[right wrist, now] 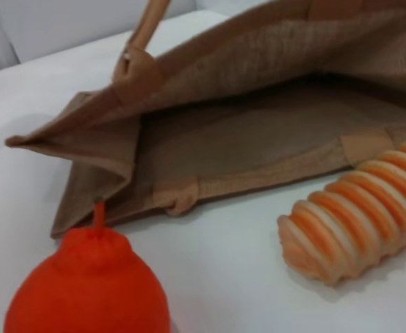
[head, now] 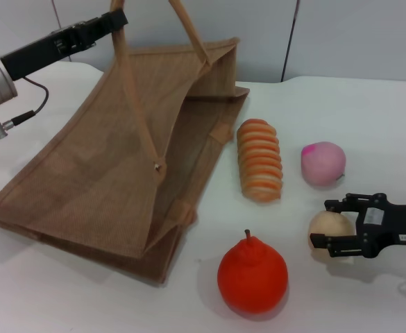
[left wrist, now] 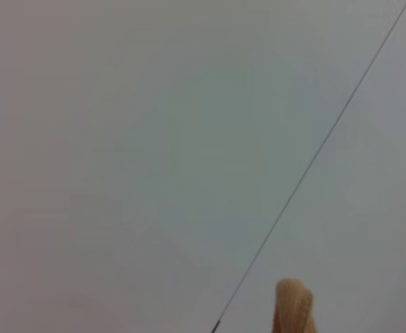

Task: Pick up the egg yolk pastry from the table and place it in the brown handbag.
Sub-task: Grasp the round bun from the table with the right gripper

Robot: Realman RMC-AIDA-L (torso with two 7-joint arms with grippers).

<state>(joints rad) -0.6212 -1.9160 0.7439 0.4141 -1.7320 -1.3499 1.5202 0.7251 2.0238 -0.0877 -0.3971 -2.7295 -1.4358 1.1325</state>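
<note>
The egg yolk pastry (head: 336,225), a pale beige ball, sits at the front right of the table. My right gripper (head: 322,224) comes in from the right, one finger on each side of the pastry but not yet closed on it. The brown handbag (head: 119,173) lies on its side at the left with its mouth facing right. My left gripper (head: 117,18) holds one handle (left wrist: 293,309) up at the top left, which keeps the upper side raised. The right wrist view looks into the open handbag (right wrist: 258,139); the pastry is out of that view.
A ridged orange-and-cream loaf (head: 259,159) lies just right of the bag mouth and also shows in the right wrist view (right wrist: 355,229). A pink ball (head: 323,163) sits beyond the pastry. An orange fruit (head: 252,274) stands at the front between bag and pastry.
</note>
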